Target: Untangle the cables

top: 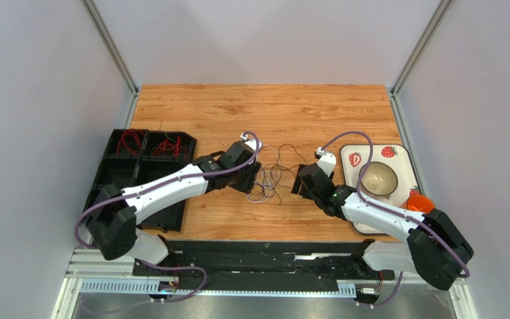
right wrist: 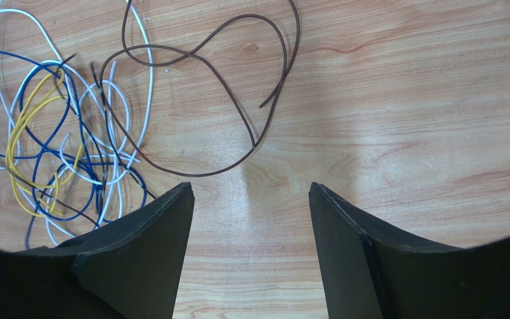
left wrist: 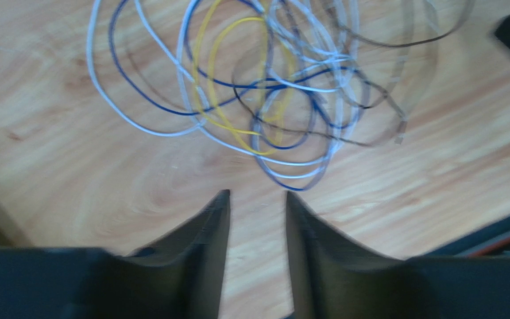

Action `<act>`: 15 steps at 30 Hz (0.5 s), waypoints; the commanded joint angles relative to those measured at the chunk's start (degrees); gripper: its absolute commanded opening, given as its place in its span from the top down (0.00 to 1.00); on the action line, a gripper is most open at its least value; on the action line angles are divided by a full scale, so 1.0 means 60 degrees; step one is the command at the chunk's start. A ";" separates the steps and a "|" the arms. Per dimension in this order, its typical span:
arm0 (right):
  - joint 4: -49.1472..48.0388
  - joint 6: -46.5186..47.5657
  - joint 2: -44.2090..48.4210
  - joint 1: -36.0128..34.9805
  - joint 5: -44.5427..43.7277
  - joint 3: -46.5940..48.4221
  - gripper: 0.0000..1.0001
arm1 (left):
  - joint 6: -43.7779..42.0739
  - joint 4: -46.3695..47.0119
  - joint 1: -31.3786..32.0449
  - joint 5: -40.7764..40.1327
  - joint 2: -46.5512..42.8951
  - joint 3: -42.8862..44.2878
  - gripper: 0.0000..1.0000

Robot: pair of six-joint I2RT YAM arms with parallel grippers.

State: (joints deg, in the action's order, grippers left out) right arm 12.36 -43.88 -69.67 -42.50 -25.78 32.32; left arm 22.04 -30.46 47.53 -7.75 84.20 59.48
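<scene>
The cables (top: 271, 176) lie as a loose tangle of thin blue, white, yellow and dark loops on the wooden table, between the two grippers. In the left wrist view the tangle (left wrist: 271, 93) spreads just ahead of my left gripper (left wrist: 257, 194). That gripper is open, with only bare wood between its fingers. In the right wrist view the tangle (right wrist: 65, 143) sits to the front left, and a brown cable (right wrist: 201, 175) loops out of it ahead of my right gripper (right wrist: 249, 187). The right gripper is wide open and holds nothing. From above, my left gripper (top: 254, 181) and right gripper (top: 299, 184) flank the bunch.
Black bins (top: 121, 174) stand at the table's left, and two back compartments hold red wires (top: 169, 146). On the right a white strawberry-print tray (top: 404, 159) carries a bowl (top: 379, 178). An orange cup (top: 420, 203) sits by it.
</scene>
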 commanded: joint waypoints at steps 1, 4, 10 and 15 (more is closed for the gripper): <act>-0.0273 0.0004 -0.0005 0.0023 -0.0127 0.0210 0.32 | -0.0026 0.0798 0.0894 0.0676 -0.0748 -0.0158 0.42; -0.0258 -0.0040 0.0112 0.0037 -0.0200 0.0151 0.32 | 0.0075 0.1062 0.1145 0.0691 -0.0616 -0.0144 0.40; -0.0288 -0.0128 0.0347 0.0037 -0.0303 0.0005 0.32 | 0.0180 0.1472 0.1161 0.0471 0.0656 0.0777 0.42; -0.0200 -0.0333 0.0595 0.0038 -0.0551 -0.0170 0.32 | -0.0303 0.1633 0.1336 0.0603 0.2470 0.2228 0.43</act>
State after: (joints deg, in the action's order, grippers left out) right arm 12.40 -44.12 -68.49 -42.50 -26.13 32.21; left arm 22.57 -24.08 54.68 -4.78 92.97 66.50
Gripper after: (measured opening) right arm 0.685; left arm 0.572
